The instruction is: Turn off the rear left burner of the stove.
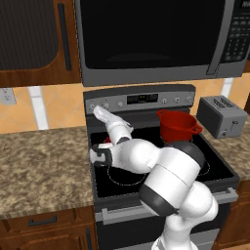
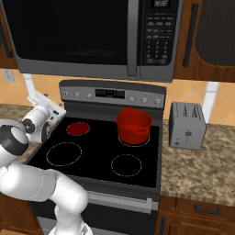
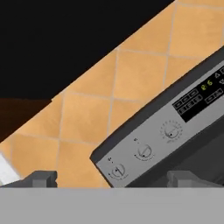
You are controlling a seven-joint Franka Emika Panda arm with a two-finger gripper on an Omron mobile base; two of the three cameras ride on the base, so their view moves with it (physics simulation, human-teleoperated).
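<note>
The stove [image 1: 161,100] has a black glass top [image 2: 98,144] and a grey back panel [image 3: 151,142] with small knobs and a display. The rear left burner [image 2: 78,128] glows as a solid red disc; in the left base view my forearm covers it except for a red sliver [image 1: 107,140]. My gripper [image 1: 97,111] hovers in front of the panel's left end [image 2: 35,97], a little short of it. In the hand view the gripper [image 3: 114,179] is open, its tips wide apart below the leftmost knob [image 3: 117,170]. Two more knobs [image 3: 143,152] follow to the right.
A red pot [image 2: 133,125] sits on the rear right burner. A grey toaster [image 2: 186,125] stands on the counter right of the stove. The black microwave [image 1: 151,39] hangs close above the back panel. A granite counter [image 1: 44,161] lies to the left.
</note>
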